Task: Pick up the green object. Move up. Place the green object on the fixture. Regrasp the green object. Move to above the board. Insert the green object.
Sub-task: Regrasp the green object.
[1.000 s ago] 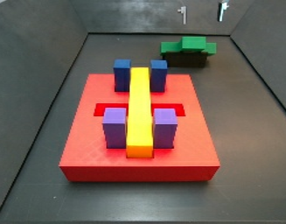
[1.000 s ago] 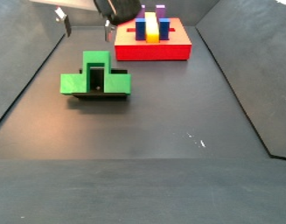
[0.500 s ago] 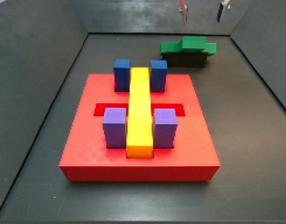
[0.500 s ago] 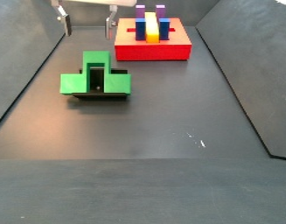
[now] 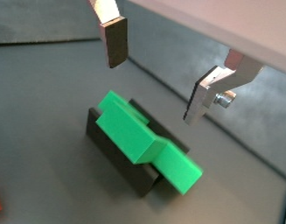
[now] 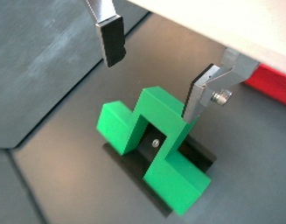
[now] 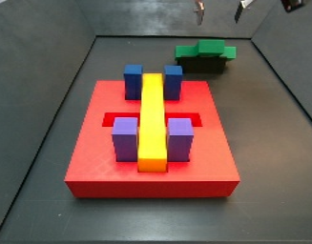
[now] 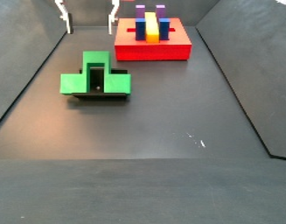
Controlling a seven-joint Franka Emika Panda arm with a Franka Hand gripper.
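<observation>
While the pincer (image 5: 156,77) hangs high above the fixture (image 5: 124,154), its two silver fingers (image 5: 115,39) stand well apart with nothing between them. Both wrist views show them clear of the green object (image 6: 151,140), which sits below on the fixture's black bracket, stepped outline uppermost. In a side view only the fingertips of the pincer (image 8: 89,16) remain at the top edge of the picture; a second ago they showed there too, and the pincer has only shifted a little at the same height. In both side views the green object (image 7: 204,50) has not shifted on the fixture (image 7: 204,65) since then.

That suggests the placing step is finished and the release made cleanly: the piece stays put without support. The regrasp would seem to come next, and it will call for the pincer to descend again onto a different pair of faces of the piece.

Well apart on the dark floor lies the red board (image 7: 94,152), carrying the yellow bar (image 7: 152,119) with the blue (image 7: 133,76) and purple (image 7: 126,138) blocks beside it.
</observation>
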